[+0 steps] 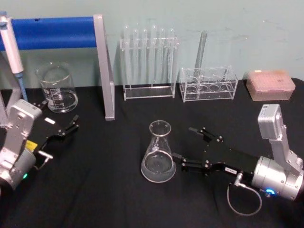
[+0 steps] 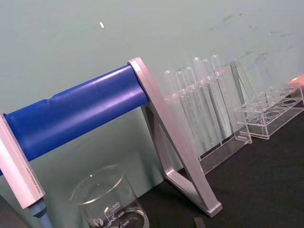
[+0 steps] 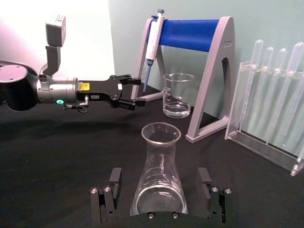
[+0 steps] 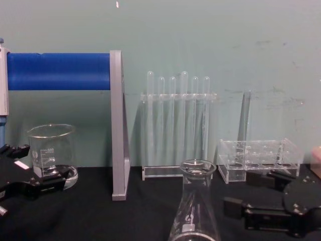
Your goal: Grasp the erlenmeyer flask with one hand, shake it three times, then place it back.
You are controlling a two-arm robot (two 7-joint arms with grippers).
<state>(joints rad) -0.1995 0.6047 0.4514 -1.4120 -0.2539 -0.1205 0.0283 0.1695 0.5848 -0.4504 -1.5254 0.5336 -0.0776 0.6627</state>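
1. Right hand (image 1: 183, 143): it lies low over the black counter (image 1: 104, 194) on my right. Its jaws are spread wide and point at the erlenmeyer flask (image 1: 158, 153).
2. Grip: in the right wrist view, one finger (image 3: 108, 197) stands on each side of the flask (image 3: 159, 183). Dark counter shows between the glass and each finger. The hand holds nothing, and I see no contact at the fingers.
3. Erlenmeyer flask: it stands upright on the counter near the middle, in front of the test tube rack (image 1: 148, 64) and well apart from the beaker (image 1: 58, 89).
4. Left hand (image 1: 71, 126): it is parked on my left, just in front of the beaker, with jaws apart and nothing between them. The right wrist view shows it (image 3: 135, 90) farther off, beyond the flask.
5. Cut off: in the chest view the flask (image 4: 195, 211) runs past the lower edge, so its base is lost. In the right wrist view the base nearest the palm is hidden behind the dark palm part, so I cannot tell whether the glass touches the palm.
6. Hard to make out: I cannot tell whether the flask holds any liquid. The small white label on the right hand is too small to read.
7. Left wrist view: the beaker (image 2: 111, 204) is cut at the lower edge, under the blue-barred stand (image 2: 76, 109).
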